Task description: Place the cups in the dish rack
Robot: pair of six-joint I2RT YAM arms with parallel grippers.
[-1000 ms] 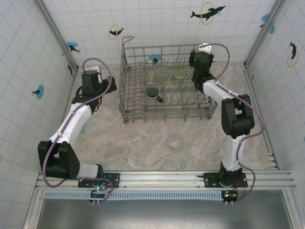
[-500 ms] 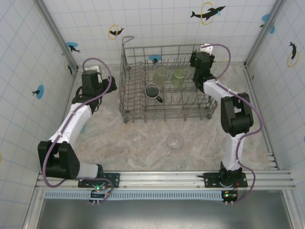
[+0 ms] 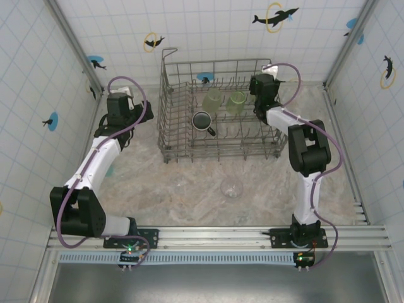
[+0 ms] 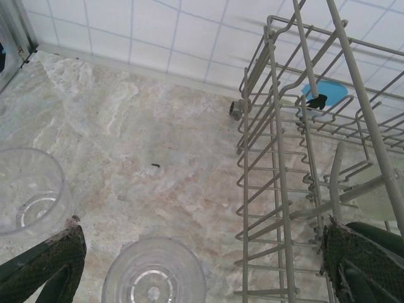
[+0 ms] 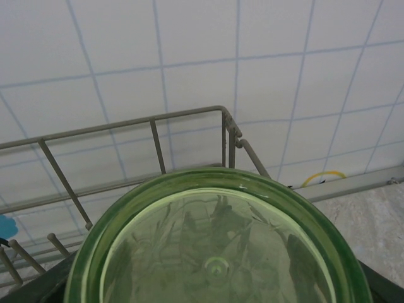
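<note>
Your right gripper (image 5: 208, 287) clamps a green cup (image 5: 214, 252) at the dish rack (image 5: 158, 123) far corner; your left gripper (image 4: 205, 255) hangs, jaws wide apart, above a clear cup (image 4: 154, 278)

A grey wire dish rack (image 3: 221, 150) on a marbled table (image 3: 158, 183) holds a dark mug (image 3: 202, 120) and two pale green tumblers (image 3: 211, 100). A clear tumbler (image 3: 231, 187) sits on the table in front of it. The right gripper (image 3: 257, 84) hangs at the rack's far right corner.

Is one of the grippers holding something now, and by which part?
The right gripper holds a green cup by its round side wall. The left gripper is open and holds nothing.
</note>
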